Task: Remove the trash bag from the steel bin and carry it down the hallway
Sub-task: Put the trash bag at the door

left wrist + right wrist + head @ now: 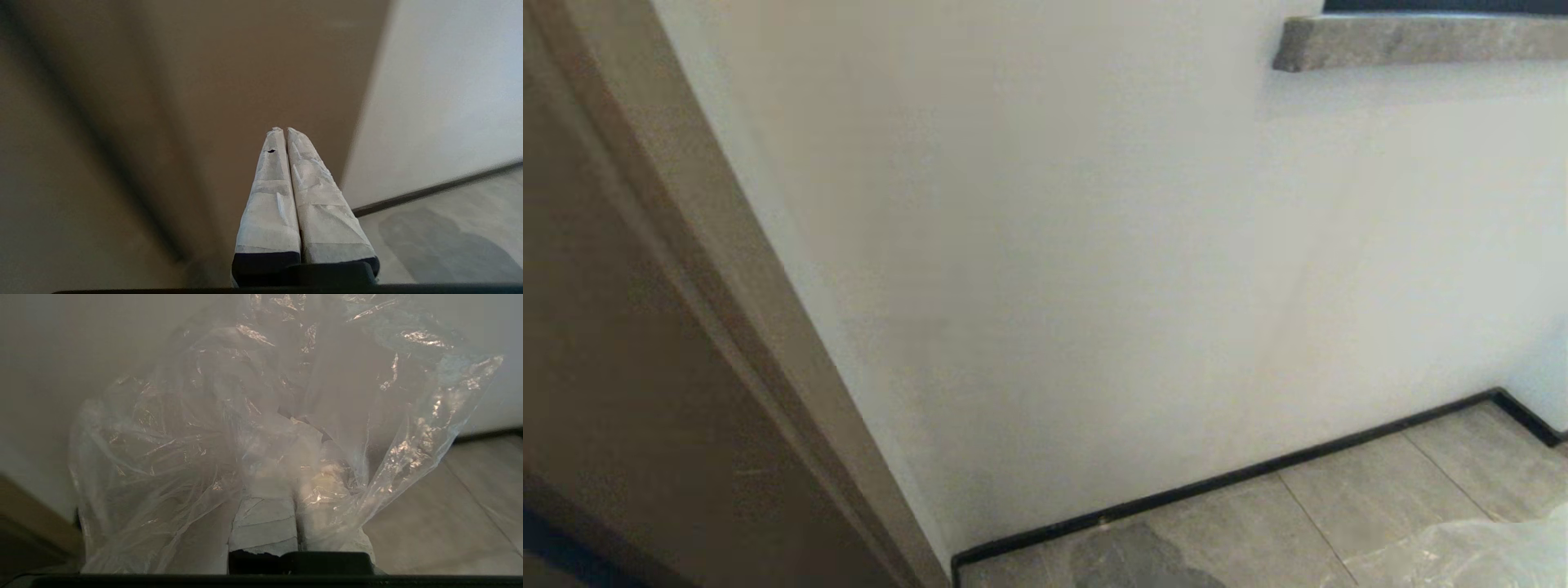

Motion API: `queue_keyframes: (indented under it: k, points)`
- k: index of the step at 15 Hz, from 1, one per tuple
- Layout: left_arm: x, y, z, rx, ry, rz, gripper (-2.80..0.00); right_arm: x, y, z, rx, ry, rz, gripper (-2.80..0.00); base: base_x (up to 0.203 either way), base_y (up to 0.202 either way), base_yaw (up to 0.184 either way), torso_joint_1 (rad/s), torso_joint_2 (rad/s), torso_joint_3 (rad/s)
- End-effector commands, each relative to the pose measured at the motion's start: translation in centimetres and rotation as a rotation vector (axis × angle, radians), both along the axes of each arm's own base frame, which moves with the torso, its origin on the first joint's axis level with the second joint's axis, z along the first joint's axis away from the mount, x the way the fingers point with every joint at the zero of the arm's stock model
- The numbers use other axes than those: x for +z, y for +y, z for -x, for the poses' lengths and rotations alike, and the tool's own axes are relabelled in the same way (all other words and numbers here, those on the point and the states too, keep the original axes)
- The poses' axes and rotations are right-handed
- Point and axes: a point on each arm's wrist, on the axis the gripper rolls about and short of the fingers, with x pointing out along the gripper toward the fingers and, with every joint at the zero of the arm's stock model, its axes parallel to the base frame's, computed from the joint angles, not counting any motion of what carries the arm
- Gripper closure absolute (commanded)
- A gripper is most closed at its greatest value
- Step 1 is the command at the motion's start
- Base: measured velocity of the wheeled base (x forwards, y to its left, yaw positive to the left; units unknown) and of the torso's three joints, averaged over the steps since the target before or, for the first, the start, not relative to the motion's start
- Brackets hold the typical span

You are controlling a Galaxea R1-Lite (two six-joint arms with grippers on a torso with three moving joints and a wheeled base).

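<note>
The trash bag (pixel 265 396), clear crinkled plastic, billows over my right gripper (pixel 295 461), which is shut on a bunch of it; the taped fingers (pixel 265 522) show through the film, along with a little pale and brownish rubbish. In the head view only a corner of the trash bag (pixel 1486 551) shows, low at the right, above the hallway floor (pixel 1258 531). My left gripper (pixel 284 130) is shut with nothing in it, pointing at a brown door frame. The steel bin is out of view.
A brown wooden door frame (pixel 686 327) stands close on the left. A white wall (pixel 1094 245) with a black baseboard (pixel 1217 483) lies straight ahead. A grey stone ledge (pixel 1413 41) juts out at the upper right. Grey tiles run rightward.
</note>
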Motion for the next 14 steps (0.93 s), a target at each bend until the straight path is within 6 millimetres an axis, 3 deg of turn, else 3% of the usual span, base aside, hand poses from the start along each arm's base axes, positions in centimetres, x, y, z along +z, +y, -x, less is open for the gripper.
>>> queue_keyframes:
  k: [1,14]
  points:
    - [0.00,0.00,0.00,0.000,0.000,0.000,0.00,-0.06,-0.01,-0.01,0.000,0.003,0.000,0.00,0.001,-0.008,0.132,0.000,0.00,0.000]
    - [0.00,0.00,0.00,0.000,0.000,0.000,0.00,-0.11,0.00,-0.03,0.002,0.007,0.002,0.00,0.000,0.000,0.007,0.000,0.00,0.000]
